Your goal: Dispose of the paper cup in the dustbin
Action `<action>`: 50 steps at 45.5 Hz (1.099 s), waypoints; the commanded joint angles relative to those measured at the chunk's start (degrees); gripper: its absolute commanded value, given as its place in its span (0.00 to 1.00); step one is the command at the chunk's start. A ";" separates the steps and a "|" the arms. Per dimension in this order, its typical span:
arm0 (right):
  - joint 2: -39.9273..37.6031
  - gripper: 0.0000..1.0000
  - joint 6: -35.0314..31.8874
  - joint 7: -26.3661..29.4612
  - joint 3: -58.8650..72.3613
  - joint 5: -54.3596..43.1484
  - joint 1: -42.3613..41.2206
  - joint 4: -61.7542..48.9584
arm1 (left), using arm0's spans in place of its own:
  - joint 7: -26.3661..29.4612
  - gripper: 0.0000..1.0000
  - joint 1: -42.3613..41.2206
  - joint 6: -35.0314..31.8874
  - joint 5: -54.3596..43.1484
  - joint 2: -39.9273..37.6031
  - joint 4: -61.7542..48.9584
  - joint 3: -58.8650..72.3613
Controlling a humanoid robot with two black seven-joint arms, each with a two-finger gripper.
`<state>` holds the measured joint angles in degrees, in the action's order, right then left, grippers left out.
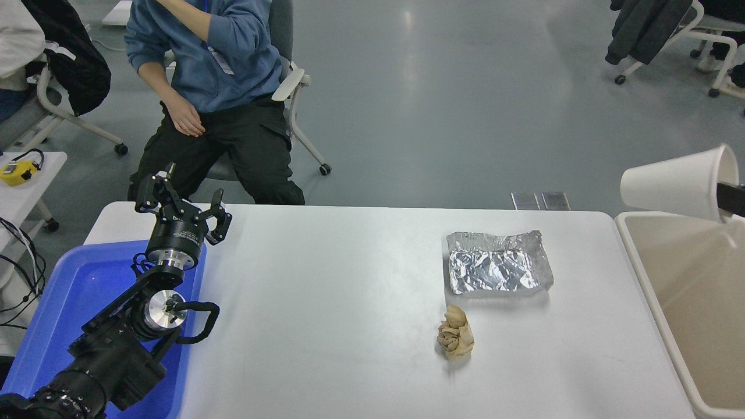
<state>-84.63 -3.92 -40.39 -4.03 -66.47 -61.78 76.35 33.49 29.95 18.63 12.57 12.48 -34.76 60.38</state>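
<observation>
The white paper cup [675, 183] hangs in the air on its side, base to the left, above the far left corner of the beige dustbin [627, 227]. My right gripper [731, 198] is shut on the cup's rim. Only a small black piece of it shows at the picture's right edge; the arm is out of view. My left gripper [184, 205] is open and empty, parked at the lower left above the blue bin.
A crinkled silver foil tray [499, 263] and a crumpled brown paper ball [456, 333] lie on the white table [349, 302] at the right. A blue bin [75, 291] stands at the left. A person [215, 87] sits at the far left.
</observation>
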 commanded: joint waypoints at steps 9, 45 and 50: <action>12.01 0.00 -1.62 0.92 3.68 13.72 2.54 -32.20 | 0.00 1.00 -0.07 0.00 0.00 0.00 -0.05 0.00; 44.02 0.00 -1.97 21.40 5.44 51.69 20.12 -68.88 | 0.00 1.00 -0.07 0.00 0.00 0.00 0.04 0.00; 45.25 0.00 -1.97 23.51 5.44 56.88 22.05 -68.88 | 0.00 1.00 -0.07 0.00 0.00 0.09 0.04 0.00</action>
<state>-43.11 -5.91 -22.49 1.62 -21.09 -44.16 9.04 33.48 29.89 18.63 12.56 12.48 -34.73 60.38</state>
